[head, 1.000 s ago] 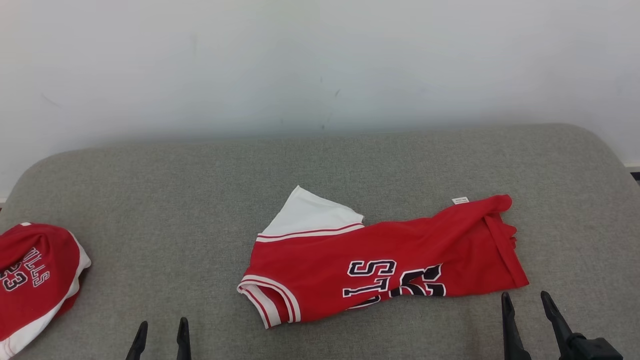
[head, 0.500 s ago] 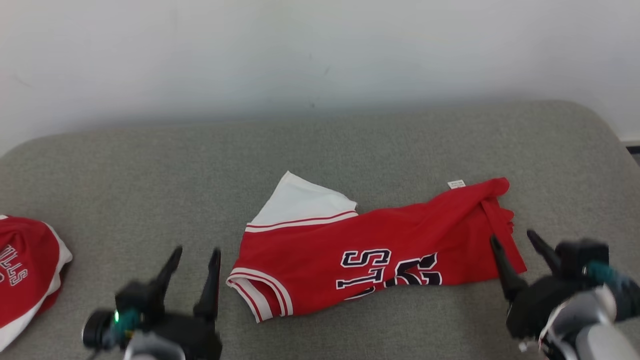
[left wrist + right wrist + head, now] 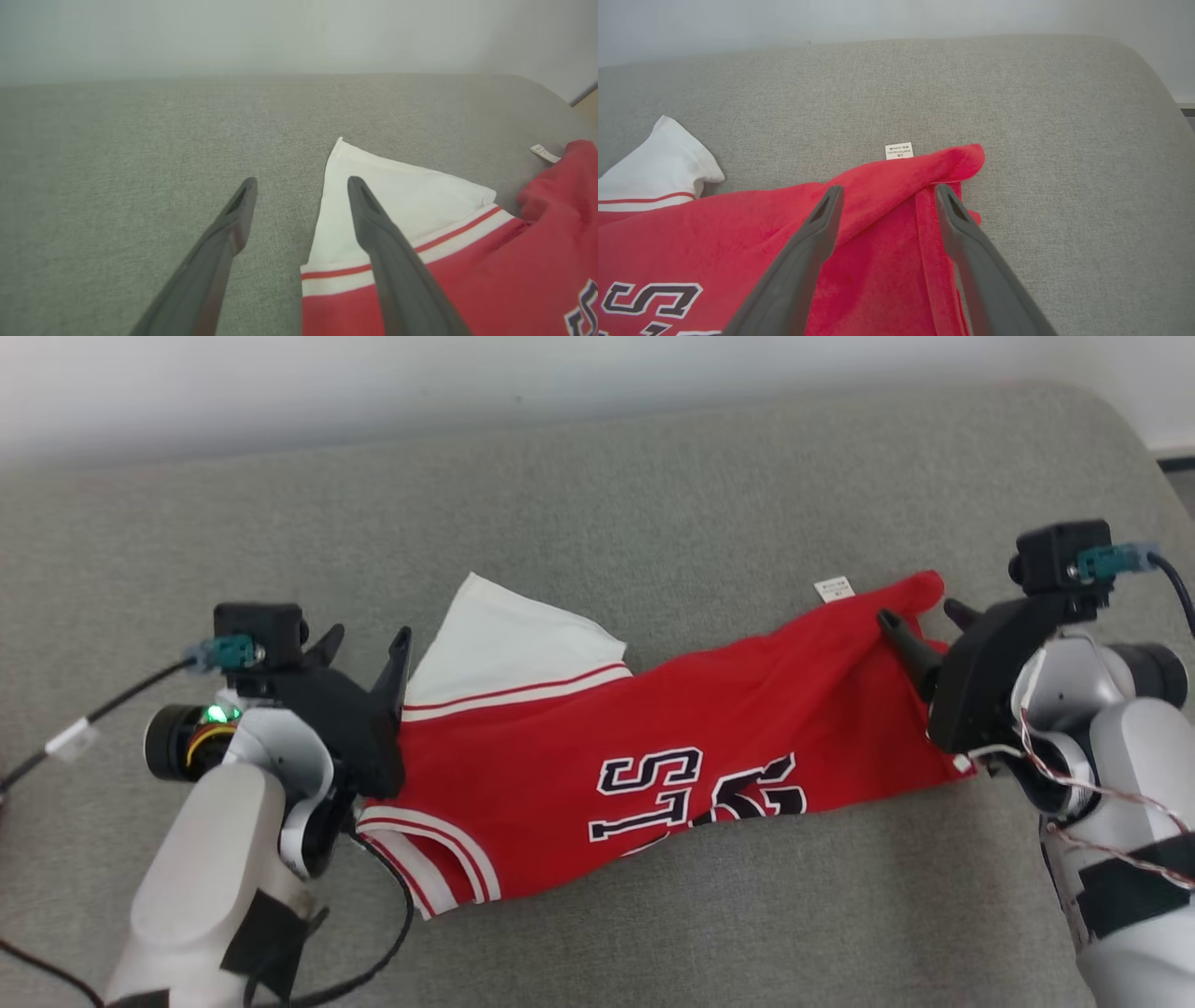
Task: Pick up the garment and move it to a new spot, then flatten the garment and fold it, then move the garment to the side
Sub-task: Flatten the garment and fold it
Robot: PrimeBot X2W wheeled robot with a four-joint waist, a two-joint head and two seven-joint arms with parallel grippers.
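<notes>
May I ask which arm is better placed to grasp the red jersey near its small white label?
Right: the open right gripper frames the red fabric jersey beside the small white label; the left gripper is at the opposite end.

Tag (image 3: 899, 150) txt too small; jersey (image 3: 523, 775) lettering partly folded under.

A crumpled red-and-white knit jersey (image 3: 653, 775) lay across the middle of the frame on a broad grey fabric cushion (image 3: 597, 495), with its small white paper label (image 3: 834, 589) at its upper right edge. The dark two-fingered left gripper (image 3: 369, 635) stood at the jersey's left end, one finger over cloth and one over cushion. The dark two-fingered right gripper (image 3: 917, 611) stood over its right end.
</notes>
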